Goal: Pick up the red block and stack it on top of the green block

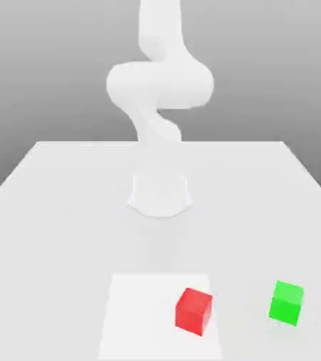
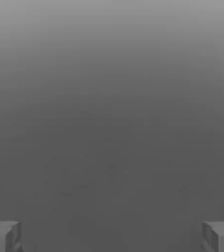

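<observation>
Item 1: red block (image 1: 193, 310). Lies on the pale square patch (image 1: 142, 317), close to its edge on the exterior view's right; set askew. Hazard: if I close without matching its turn, the pads could meet corners and twist or squeeze it away.

Item 2: green block (image 1: 286, 303). On the bench (image 1: 64, 240), outside the patch, well apart from Item 1 toward the exterior view's right; also askew. Hazard: a low carry could knock it; a release off centre, or from too high, could topple the stack.

Item 3: claw (image 2: 112, 236). Fingers wide apart at the edges of the hand view, nothing between them. Grey backdrop beyond, neither block ahead of it. Hazard: descending on this view alone, I would be aiming blind and might press a finger onto the red block's top.

Item 4: white Panda arm (image 1: 159, 84). Raised behind both blocks in the exterior view. Hazard: the long reach forward and down; a small error in heading could bring the claw in beside its target.
</observation>
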